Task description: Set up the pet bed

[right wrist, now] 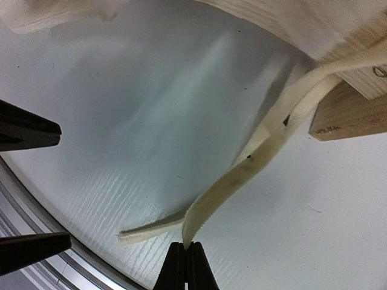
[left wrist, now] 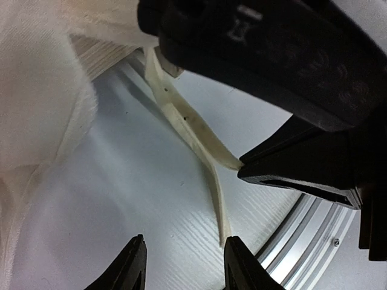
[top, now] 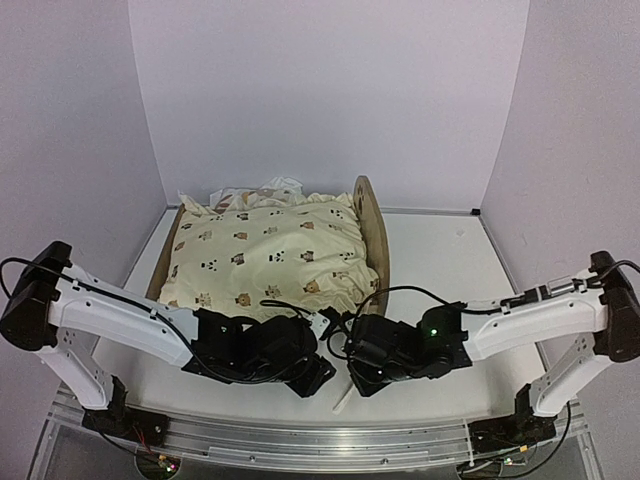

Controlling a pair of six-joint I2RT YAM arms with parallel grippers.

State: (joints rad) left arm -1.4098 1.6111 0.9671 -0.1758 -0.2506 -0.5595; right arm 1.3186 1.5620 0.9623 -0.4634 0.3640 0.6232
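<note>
Table (right wrist: 121, 109): white.
R claw (right wrist: 185, 251): clenched on held tie (right wrist: 242, 175); hold it taut.
L claw (left wrist: 184, 257): released; loose tie (left wrist: 219, 205) tip beside one finger; centre, pinch nr end.

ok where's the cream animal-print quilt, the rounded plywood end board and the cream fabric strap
cream animal-print quilt (top: 265, 255): top view, middle of its upper face
rounded plywood end board (top: 375, 235): top view, its inner face
cream fabric strap (right wrist: 257, 158): right wrist view, midway along it
</note>
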